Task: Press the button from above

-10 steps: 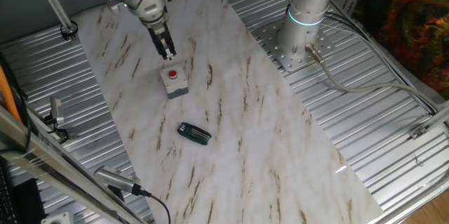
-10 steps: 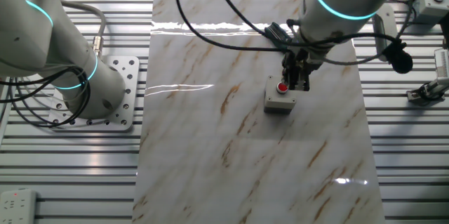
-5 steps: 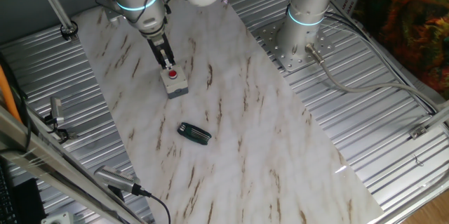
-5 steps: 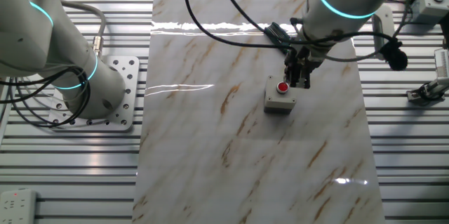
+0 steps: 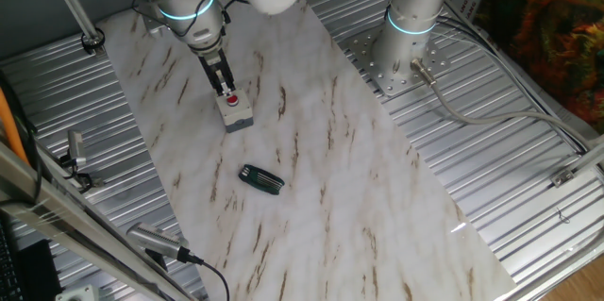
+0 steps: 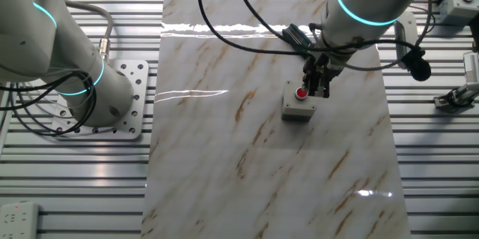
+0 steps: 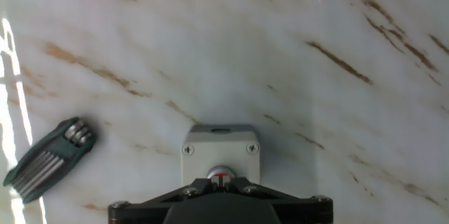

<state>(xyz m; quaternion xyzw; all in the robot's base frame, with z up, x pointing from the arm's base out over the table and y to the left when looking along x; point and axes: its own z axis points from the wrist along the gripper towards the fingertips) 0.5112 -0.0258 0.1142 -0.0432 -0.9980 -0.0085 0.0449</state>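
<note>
The button [image 5: 232,102] is a small red cap on a white-and-grey square box [image 5: 238,115] on the marble board. It also shows in the other fixed view [image 6: 300,94] and in the hand view [image 7: 221,176], where only its top edge peeks out over the fingertips. My gripper [image 5: 227,91] points straight down at the button, its tips at or just above the red cap; I cannot tell whether they touch it. In the hand view the two fingertips [image 7: 210,180] meet with no gap, so my gripper [image 7: 221,182] is shut and empty. In the other fixed view my gripper [image 6: 319,93] partly hides the box's right side.
A dark oblong folding tool [image 5: 260,179] lies on the board nearer the front, left of the box in the hand view [image 7: 45,159]. A second arm's base [image 5: 404,51] stands on the slatted metal table beside the board. Cables hang from my wrist [image 6: 247,22].
My gripper has moved lower over the red button. The box and the dark tool have not moved.
</note>
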